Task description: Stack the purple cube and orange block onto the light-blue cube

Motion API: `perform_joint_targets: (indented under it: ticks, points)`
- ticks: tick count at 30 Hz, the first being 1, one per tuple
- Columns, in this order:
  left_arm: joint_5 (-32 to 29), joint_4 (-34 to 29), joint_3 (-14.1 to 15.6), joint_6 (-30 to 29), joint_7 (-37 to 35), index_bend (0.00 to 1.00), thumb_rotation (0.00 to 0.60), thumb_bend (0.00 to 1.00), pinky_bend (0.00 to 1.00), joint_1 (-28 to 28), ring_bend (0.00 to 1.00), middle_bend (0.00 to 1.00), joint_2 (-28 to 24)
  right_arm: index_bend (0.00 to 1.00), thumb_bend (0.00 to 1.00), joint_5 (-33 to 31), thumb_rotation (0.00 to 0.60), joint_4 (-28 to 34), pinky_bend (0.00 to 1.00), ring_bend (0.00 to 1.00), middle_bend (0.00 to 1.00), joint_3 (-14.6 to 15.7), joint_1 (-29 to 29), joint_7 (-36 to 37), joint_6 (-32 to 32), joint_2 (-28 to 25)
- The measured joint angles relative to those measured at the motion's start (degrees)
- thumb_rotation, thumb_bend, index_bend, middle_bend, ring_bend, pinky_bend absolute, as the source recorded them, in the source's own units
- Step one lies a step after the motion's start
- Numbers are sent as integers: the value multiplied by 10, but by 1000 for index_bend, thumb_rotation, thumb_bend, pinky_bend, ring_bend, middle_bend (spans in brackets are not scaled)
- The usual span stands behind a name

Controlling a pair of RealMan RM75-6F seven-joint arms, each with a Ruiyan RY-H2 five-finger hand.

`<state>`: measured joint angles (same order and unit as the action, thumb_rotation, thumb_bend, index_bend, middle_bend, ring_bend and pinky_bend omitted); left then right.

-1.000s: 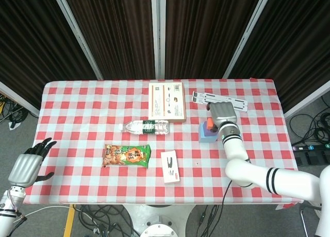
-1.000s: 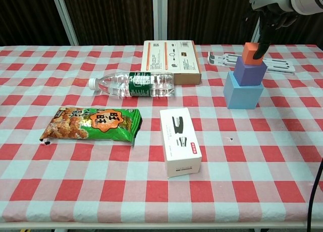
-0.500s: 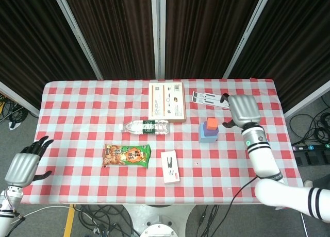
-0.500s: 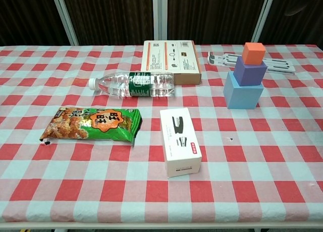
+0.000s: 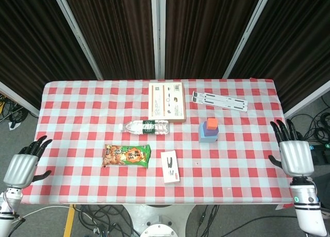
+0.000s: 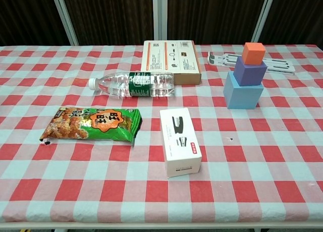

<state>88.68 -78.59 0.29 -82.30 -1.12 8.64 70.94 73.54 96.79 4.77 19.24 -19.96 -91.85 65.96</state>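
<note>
**Desk inventory: three-block tower standing, both hands off the desk**

- Desk (image 5: 77,100), one, red-and-white checked cloth.
- Flat cardboard box (image 5: 166,101), one, at the far edge, centre.
- White folding stand (image 5: 220,100), one, far edge, right of the box.
- Snack bag (image 5: 127,155), one, left of centre, toward the near edge.
- Water bottle (image 5: 145,127), one, lying with its long axis along the desk's width.
- Stapler box (image 5: 169,166), one, near edge, centre.
- Light-blue cube (image 6: 243,92), one, right half of the desk; purple cube (image 6: 250,71), one, on top of it; orange block (image 6: 253,53), one, topmost. Stack judged complete.
- Right hand (image 5: 294,155), beyond the right edge, fingers spread, holding nothing; the nearer hand, with the tower to its left.
- Left hand (image 5: 23,166), off the near-left corner, fingers spread, holding nothing.
</note>
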Motion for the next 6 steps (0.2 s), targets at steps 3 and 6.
perform_joint_targets:
  ticks: [3,6]
  points:
    - [-1,-3,-2,-3,2,190,600,0,330,-1,203,196,0,83,50,7,600,-60,252,0,64,14,-42,44,-10,40]
    - [-2,-2,-4,-6,1,190,600,0,330,-2,203,196,1,83,55,14,600,-102,241,0,64,16,-70,79,-13,65]
